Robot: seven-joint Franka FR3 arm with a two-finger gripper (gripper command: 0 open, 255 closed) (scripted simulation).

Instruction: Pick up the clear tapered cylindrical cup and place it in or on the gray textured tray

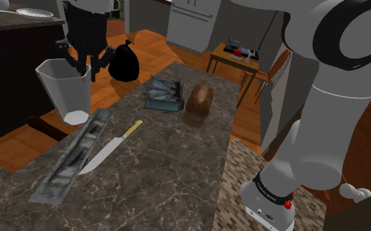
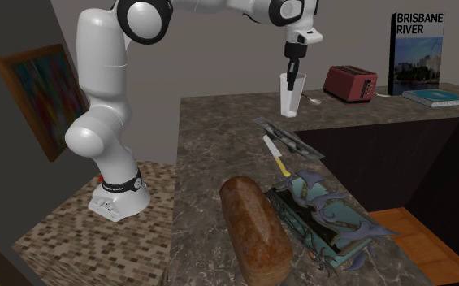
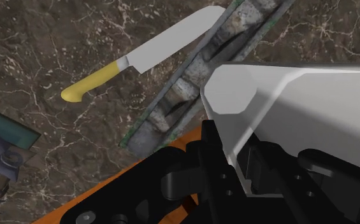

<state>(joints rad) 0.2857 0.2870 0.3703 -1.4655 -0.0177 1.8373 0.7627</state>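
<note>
White Franka arm [image 2: 97, 89] wearing dark joints, ending in an all-black tool [image 2: 291, 75].
Glossy rounded white shells are running link to link, with dark grey-black rings [image 2: 142, 18] showing at each joint. The white base [image 2: 118, 201] is flaring out at the bottom, carrying a black band [image 1: 272, 190] with small white lettering and a red button [image 1: 287, 204] just beside it. A white wrist block [image 2: 305, 36] is capping the tool. The tool housing is looking matte, blocky and black, its two fingers [image 3: 211, 149] squared off, small round screw recesses [image 3: 228, 191] dotting it.

On the bench [image 1: 171, 184], the knife [image 1: 108, 149] lies just beside the tray [image 1: 72, 164]. The cup [image 1: 67, 92] hangs above the tray's far end, and the loaf [image 1: 198, 105] sits well apart.
</note>
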